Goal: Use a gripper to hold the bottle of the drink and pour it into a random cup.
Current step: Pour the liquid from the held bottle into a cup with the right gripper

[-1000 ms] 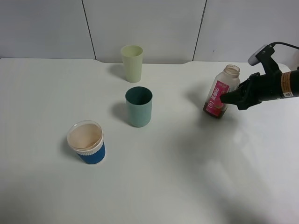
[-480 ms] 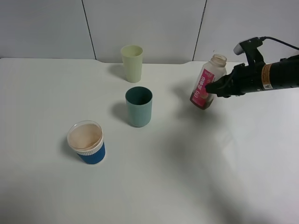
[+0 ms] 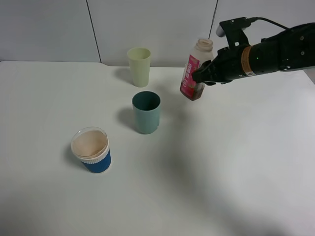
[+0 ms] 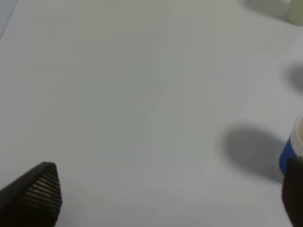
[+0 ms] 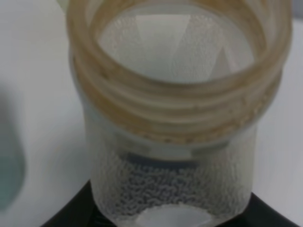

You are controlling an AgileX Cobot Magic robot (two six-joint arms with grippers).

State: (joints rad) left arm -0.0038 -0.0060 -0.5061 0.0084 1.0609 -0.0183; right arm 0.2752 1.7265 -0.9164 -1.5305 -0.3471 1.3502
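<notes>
- 1 white table (image 3: pixel 221 172), carries everything in the scene
- 1 arm in the high view: right arm (image 3: pixel 278 49), black-wrapped with an orange band (image 3: pixel 244 60), reaching in from the right over the far part of the table
- 3 cups, all upright and well apart from each other:
  - pale yellow-green cup (image 3: pixel 139 66), farthest, near the back edge
  - teal cup (image 3: pixel 146 112), mid-table, nearer than the pale one
  - blue cup (image 3: pixel 92 150) with white rim and pinkish inside, near left; its edge also shows in the left wrist view (image 4: pixel 292 147)
- 1 bottle (image 3: pixel 189 74), clear plastic, magenta label, no cap, dark liquid pooled at the base
  - looks lifted off the table, neck leaning slightly right
  - sits right of the pale cup, right of and beyond the teal cup, not over either mouth
  - right wrist view looks straight down into the open neck (image 5: pixel 175 142)
- 2 grippers:
  - right gripper (image 3: pixel 199 76): clamped on the bottle at mid-body, dark fingers (image 5: pixel 71 215) hugging both sides below the neck
  - left gripper (image 4: pixel 168 189): fingers spread wide, nothing between them, bare table below, blue cup just beside one fingertip
</notes>
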